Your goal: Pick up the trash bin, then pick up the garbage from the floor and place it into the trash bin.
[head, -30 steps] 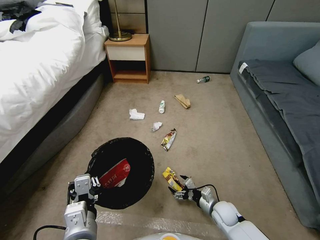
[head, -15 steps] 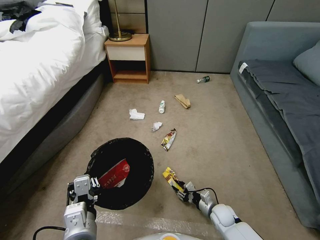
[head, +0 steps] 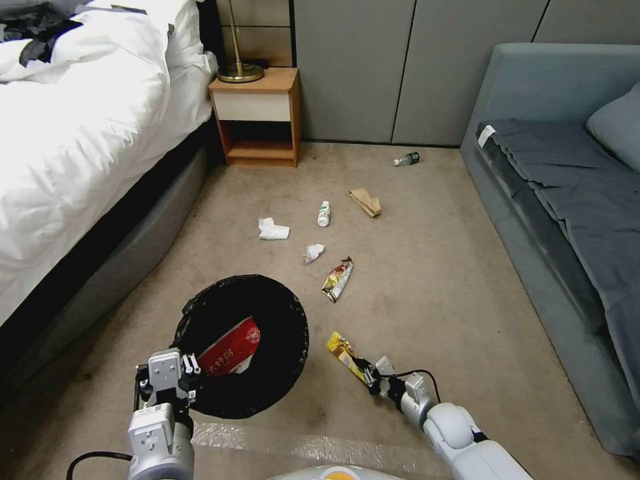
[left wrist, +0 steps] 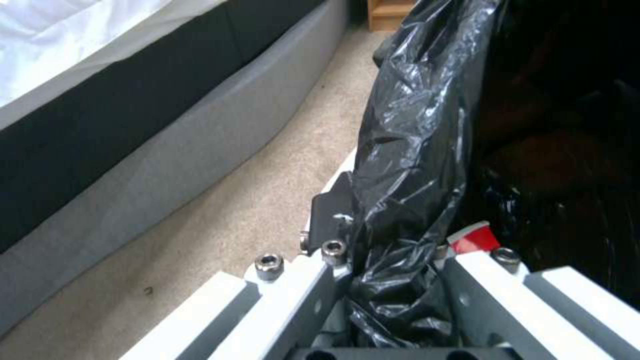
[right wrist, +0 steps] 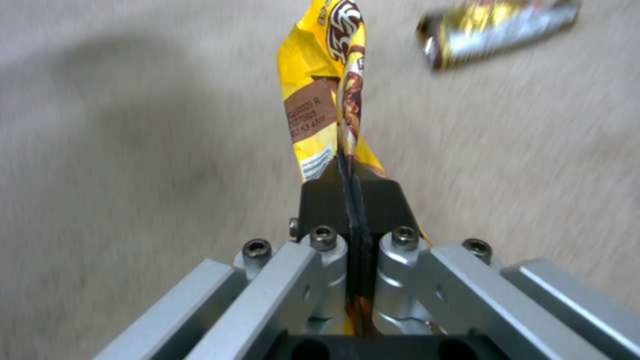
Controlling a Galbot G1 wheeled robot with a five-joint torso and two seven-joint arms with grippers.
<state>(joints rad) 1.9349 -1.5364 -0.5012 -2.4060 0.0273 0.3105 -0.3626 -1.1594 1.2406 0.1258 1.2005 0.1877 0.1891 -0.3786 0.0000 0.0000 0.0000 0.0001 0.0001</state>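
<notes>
1. Right gripper, low in the frame right of centre, is pinched tight on the yellow wrapper.
2. Left gripper, lower left, clamps the trash bin by its black-bagged rim.
3. A red packet lies inside the bin.

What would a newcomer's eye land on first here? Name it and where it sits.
First, the trash bin, its black bag gaping low on the carpet with a red packet inside and the left gripper clamped on its rim. Next, the yellow wrapper pinched in the right gripper, just right of the bin. Beyond them, litter dots the carpet toward the nightstand.
</notes>
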